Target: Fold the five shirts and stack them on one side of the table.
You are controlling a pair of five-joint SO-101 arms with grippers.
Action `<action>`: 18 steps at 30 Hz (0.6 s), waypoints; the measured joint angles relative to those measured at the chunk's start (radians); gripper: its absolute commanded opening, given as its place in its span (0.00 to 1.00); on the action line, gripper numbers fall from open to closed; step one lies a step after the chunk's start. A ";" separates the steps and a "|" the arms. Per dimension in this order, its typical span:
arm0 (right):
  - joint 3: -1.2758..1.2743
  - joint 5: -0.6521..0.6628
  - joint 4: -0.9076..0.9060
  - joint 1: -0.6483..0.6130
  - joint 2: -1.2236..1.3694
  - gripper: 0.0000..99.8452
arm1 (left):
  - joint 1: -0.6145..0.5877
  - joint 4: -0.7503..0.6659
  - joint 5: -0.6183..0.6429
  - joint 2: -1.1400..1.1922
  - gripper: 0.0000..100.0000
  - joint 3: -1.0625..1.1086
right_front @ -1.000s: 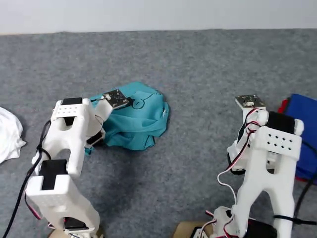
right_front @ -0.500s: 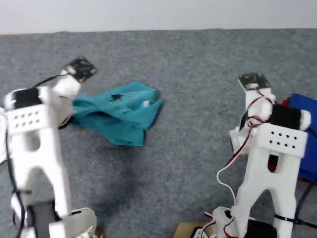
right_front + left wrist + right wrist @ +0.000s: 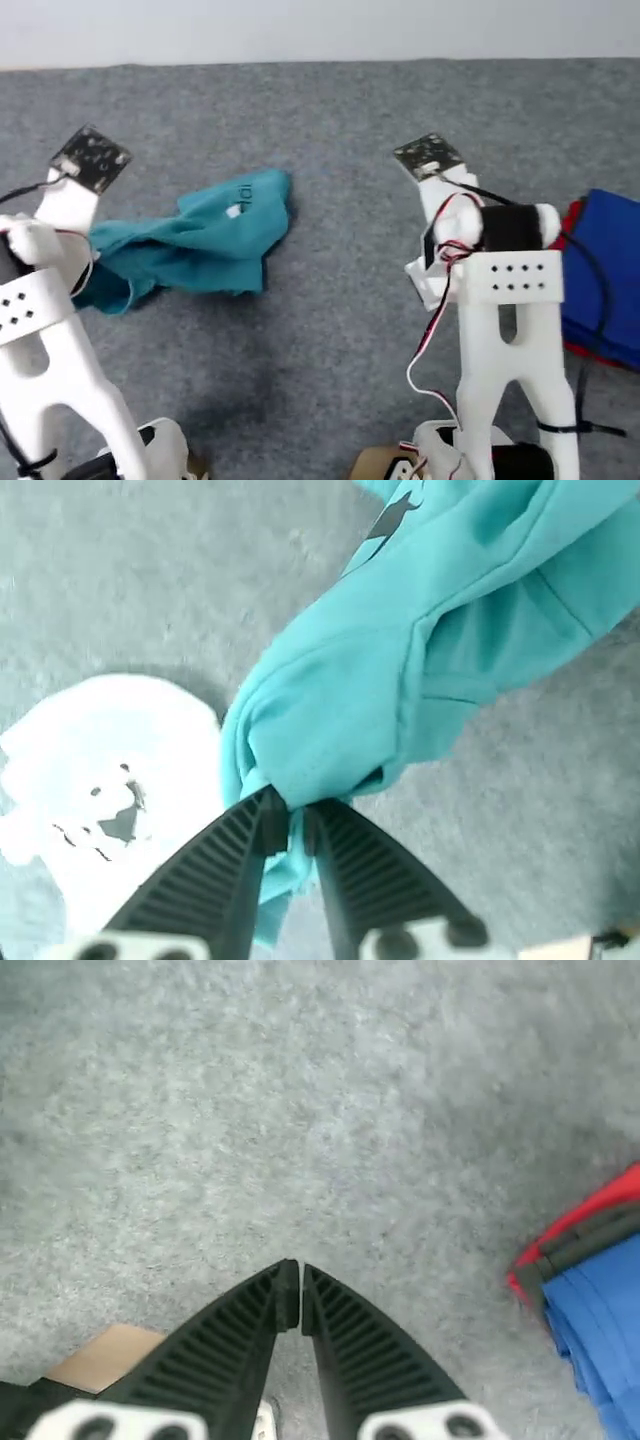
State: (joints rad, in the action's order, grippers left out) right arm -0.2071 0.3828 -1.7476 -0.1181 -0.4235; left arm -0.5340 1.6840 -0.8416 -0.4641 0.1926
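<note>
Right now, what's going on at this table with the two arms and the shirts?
The left gripper is shut on a bunched edge of the teal shirt, whose other end trails on the grey table. A crumpled white shirt lies near that arm. The right gripper is shut on nothing above bare table, beside a blue shirt stacked over a red shirt.

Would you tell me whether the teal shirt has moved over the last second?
Yes, the teal shirt has shifted left, farther from the blue shirt.
</note>
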 measured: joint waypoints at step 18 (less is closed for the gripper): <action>0.669 0.000 0.106 -0.350 0.795 0.23 | -0.147 -0.180 -0.063 0.000 0.00 0.413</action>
State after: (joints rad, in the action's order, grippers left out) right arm 0.4618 0.3828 -1.6418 -0.4680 0.3713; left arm -0.6813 1.5044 -0.9045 -0.4641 0.6053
